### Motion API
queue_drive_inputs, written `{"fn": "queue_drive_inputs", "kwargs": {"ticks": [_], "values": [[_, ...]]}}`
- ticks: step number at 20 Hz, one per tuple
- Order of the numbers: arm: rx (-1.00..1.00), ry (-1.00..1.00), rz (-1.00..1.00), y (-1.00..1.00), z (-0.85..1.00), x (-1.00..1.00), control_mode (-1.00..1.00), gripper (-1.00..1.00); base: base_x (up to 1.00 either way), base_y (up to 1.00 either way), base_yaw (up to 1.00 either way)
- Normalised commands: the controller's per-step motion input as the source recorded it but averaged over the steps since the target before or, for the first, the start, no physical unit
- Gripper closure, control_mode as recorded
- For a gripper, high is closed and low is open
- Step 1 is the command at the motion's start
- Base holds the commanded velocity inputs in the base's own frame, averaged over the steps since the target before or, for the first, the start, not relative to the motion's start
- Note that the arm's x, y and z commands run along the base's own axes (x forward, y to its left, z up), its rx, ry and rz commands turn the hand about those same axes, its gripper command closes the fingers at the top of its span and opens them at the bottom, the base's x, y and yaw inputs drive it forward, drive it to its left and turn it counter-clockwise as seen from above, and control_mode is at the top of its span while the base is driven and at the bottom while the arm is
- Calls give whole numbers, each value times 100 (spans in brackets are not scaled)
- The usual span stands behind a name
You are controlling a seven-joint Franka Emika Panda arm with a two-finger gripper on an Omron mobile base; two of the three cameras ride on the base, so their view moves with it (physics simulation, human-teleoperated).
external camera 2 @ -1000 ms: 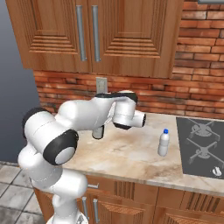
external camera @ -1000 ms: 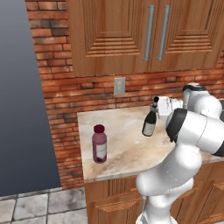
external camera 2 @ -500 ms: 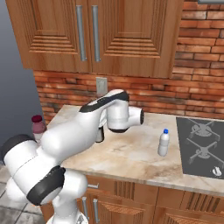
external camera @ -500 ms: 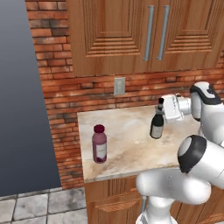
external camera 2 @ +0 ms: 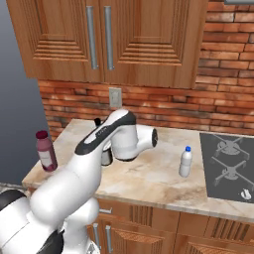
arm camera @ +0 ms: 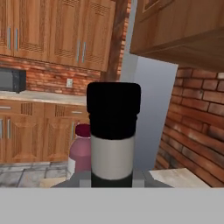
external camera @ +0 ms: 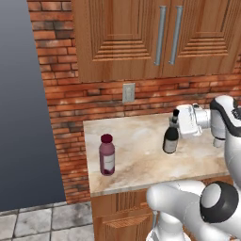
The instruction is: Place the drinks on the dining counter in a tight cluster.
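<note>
Tool (external camera: 178, 123) is clamped on the neck of the wine bottle (external camera: 171, 137), gripping from the side, wrist horizontal. Bottle is upright, toward the back middle of the small marble counter (external camera: 141, 164) under the wooden wall cabinets (external camera: 155, 37); can't tell whether its base sits on the top or just clears it. In the hand view the bottle's dark neck and pale label (arm camera: 113, 151) sit dead centre, close up. Juice bottle (external camera: 107, 155) stands upright near the counter's left front, well apart from the wine bottle; hand view shows it just behind and to one side of the neck. Water bottle (external camera 2: 185, 161) stands upright further right, just beside the edge of the gas hob (external camera 2: 229, 166), also well apart from the others. Wall outlet (external camera: 128, 92) on the brick above the counter's back edge. In the right base view the arm crosses in front of the wine bottle and hides most of it.
</note>
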Motion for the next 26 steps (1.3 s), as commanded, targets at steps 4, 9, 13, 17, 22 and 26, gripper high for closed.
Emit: {"fn": "queue_drive_inputs", "kwargs": {"ticks": [4, 9, 13, 17, 22, 26], "values": [[-2, 3, 0, 1, 1, -5, -100, 100, 0, 0, 0], [0, 0, 0, 0, 0, 0, -100, 100, 0, 0, 0], [0, 0, 0, 0, 0, 0, -100, 100, 0, 0, 0], [0, 0, 0, 0, 0, -1, -100, 100, 0, 0, 0], [0, 0, 0, 0, 0, 0, 100, 100, -30, 0, -4], [0, 0, 0, 0, 0, 0, 100, 100, -64, 0, -12]]}}
